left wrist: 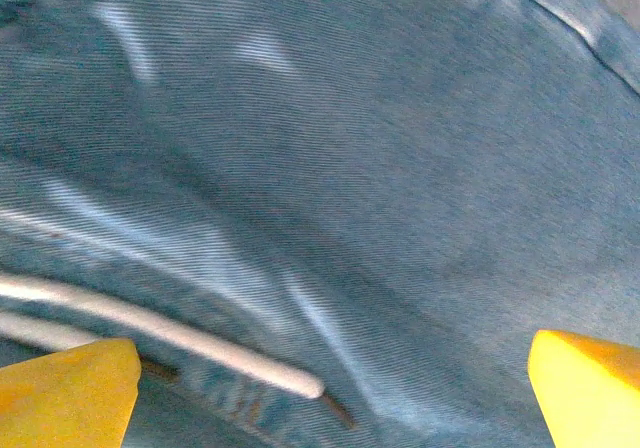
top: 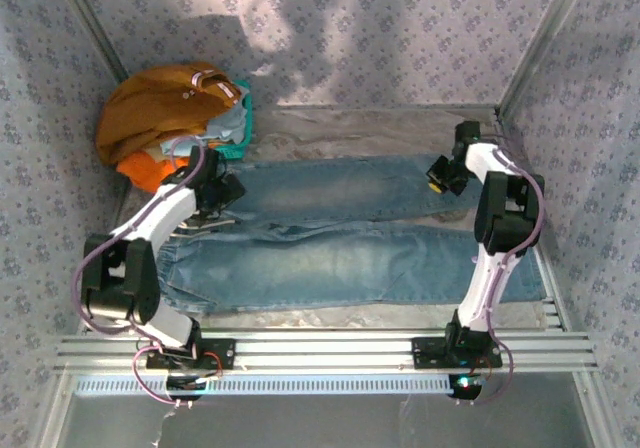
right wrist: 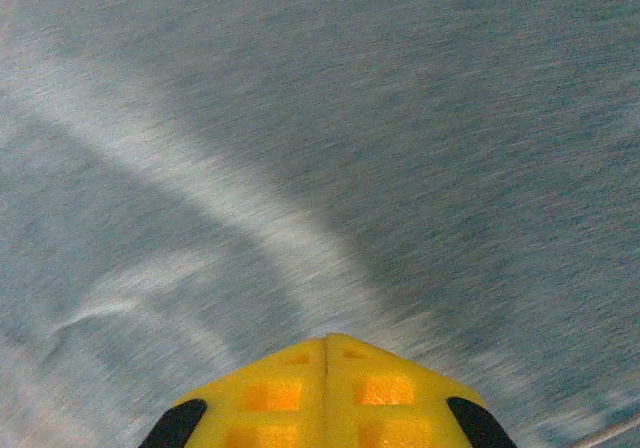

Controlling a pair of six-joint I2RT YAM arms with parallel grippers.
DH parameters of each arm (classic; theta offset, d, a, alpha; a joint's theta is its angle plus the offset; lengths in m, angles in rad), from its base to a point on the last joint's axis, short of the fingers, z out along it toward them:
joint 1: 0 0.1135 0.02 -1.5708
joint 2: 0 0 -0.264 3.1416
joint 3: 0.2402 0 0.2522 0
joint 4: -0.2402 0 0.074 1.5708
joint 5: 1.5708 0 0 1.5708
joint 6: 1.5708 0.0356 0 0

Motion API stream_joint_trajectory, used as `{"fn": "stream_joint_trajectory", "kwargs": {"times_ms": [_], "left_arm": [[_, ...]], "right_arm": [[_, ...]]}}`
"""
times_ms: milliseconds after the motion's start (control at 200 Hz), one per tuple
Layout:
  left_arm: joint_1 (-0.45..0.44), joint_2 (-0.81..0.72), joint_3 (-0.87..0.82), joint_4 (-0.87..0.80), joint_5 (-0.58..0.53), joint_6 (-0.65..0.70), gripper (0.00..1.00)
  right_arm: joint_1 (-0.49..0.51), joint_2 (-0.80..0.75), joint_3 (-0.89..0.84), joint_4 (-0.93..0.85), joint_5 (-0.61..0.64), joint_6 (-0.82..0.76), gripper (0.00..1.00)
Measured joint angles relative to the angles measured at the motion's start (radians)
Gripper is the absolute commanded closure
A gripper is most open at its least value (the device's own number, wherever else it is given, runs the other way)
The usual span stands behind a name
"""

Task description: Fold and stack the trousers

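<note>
Yellow fingertips (left wrist: 70,393) of the left tool (left wrist: 335,368) sit at 7 and 5 o'clock of the left wrist view. They are spread wide apart (open) with blue denim of the trousers (left wrist: 350,168) between and beyond them. Touching or just above the cloth: cannot tell. Two pale cord-like strips (left wrist: 170,333) cross the denim at 8 o'clock (what they are is unclear).

In the right wrist view the right tool (right wrist: 325,353) is at 6 o'clock, both yellow pads pressed flat together, closed. Faded denim (right wrist: 400,118) with a pale curved crease lies past the tip.

From the top camera, the trousers (top: 330,268) lie spread flat on the counter (top: 330,133), long side running 9 to 3 o'clock. One leg lies toward 12 and the other toward 6, side by side and touching along the middle. The left tool (top: 222,190) is over the 9 o'clock end of the far leg. The right tool (top: 440,176) is over that leg's 3 o'clock end.

At 10 o'clock, just beside the denim, there is a heap. A mustard-brown garment (top: 165,103) lies on top, an orange cloth (top: 145,173) under its near edge and a teal plastic basket on its 3 o'clock side. An aluminium rail (top: 330,353) carrying both arm bases runs along 6 o'clock.
</note>
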Motion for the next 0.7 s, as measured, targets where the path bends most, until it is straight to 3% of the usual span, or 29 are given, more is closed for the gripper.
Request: {"fn": "stream_joint_trajectory", "kwargs": {"times_ms": [260,445,550,700], "left_arm": [[-0.051,0.205,0.068,0.030,0.016,0.004,0.00],[-0.055,0.231,0.110,0.016,0.020,0.035,0.00],[-0.072,0.192,0.116,0.013,0.014,0.057,0.00],[-0.098,0.048,0.052,0.007,-0.002,0.071,0.00]], "right_arm": [[-0.058,-0.021,-0.089,0.074,-0.050,0.049,1.00],[-0.039,-0.066,-0.121,0.060,-0.044,0.035,0.99],[0.040,-0.153,-0.149,0.037,-0.008,0.011,0.93],[0.282,-0.282,-0.167,0.033,0.027,0.000,0.90]]}}
